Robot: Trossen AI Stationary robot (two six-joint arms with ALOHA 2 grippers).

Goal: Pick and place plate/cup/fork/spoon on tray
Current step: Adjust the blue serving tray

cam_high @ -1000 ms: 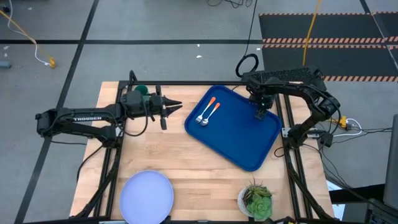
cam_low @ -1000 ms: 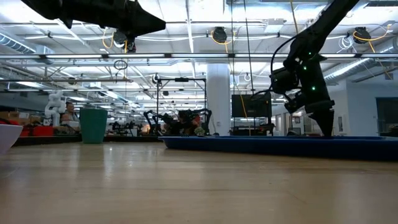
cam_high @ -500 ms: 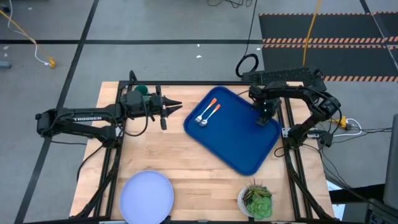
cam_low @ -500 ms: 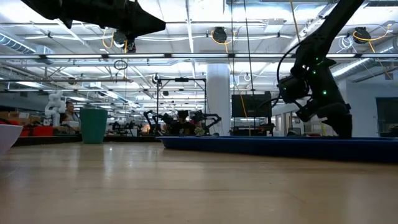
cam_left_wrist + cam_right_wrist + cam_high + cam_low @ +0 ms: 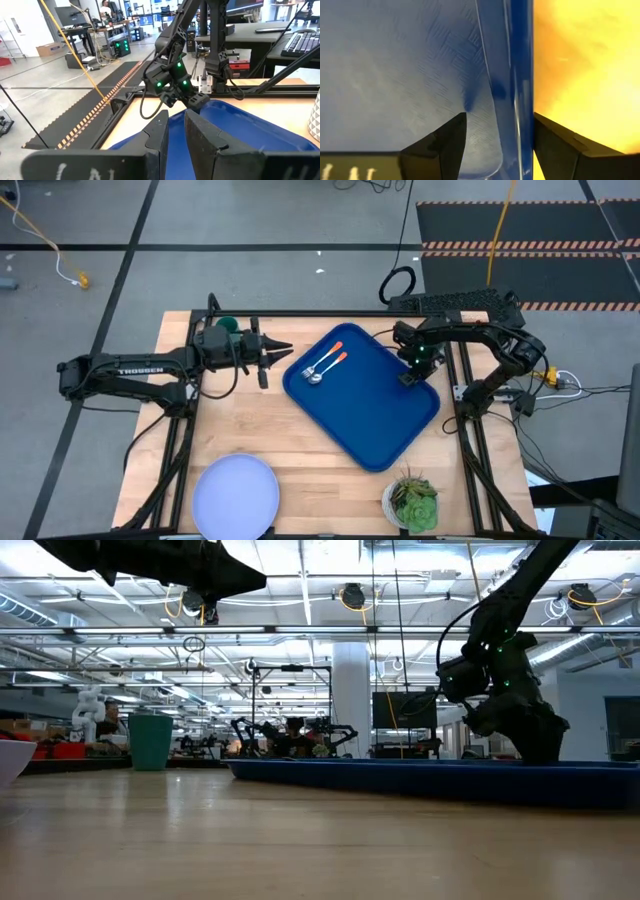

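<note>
The blue tray (image 5: 365,415) lies slanted on the table's middle right, with the orange-handled fork (image 5: 331,363) and spoon (image 5: 318,370) side by side on its far left part. My right gripper (image 5: 408,377) stands at the tray's right rim, open across it. My left gripper (image 5: 285,348) hovers part open and empty above the table, just left of the tray. The dark green cup (image 5: 228,325) stands at the far left behind my left arm. The pale plate (image 5: 235,495) rests on the table at the near left edge. My right gripper straddles the tray's right rim (image 5: 512,95), one finger (image 5: 447,142) inside the tray and one finger (image 5: 560,147) outside it. The fingers come from above, pointing down, across the rim. The tray stays low on the table.
A white pot with a green plant (image 5: 412,502) stands at the near edge, close to the tray's near corner. Bare wood lies between the plate and the tray. Dark frame rails run along the table's left and right sides.
My right gripper went toward the table's right edge to the tray's rim, then back toward the left. The tray slid with it to the left and a little toward the near edge, carrying the fork and spoon along.
</note>
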